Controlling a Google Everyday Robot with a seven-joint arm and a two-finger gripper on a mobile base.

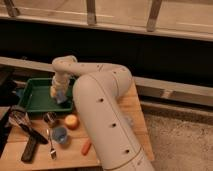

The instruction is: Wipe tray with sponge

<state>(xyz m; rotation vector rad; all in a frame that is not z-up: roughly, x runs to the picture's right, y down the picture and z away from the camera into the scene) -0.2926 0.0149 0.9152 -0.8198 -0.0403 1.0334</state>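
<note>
A green tray [35, 95] sits at the back left of the wooden table [140, 125]. My gripper [58, 95] reaches down into the tray's right part, at the end of the white arm [100, 105] that fills the middle of the view. A pale blue sponge [54, 91] shows at the gripper, low over the tray floor.
In front of the tray lie a whisk [20, 122], a black-handled tool [29, 149], a fork [51, 145], a small metal cup [49, 118], a blue cup [60, 134], a yellow round fruit [71, 121] and a small orange item [86, 147]. A dark wall and railing stand behind.
</note>
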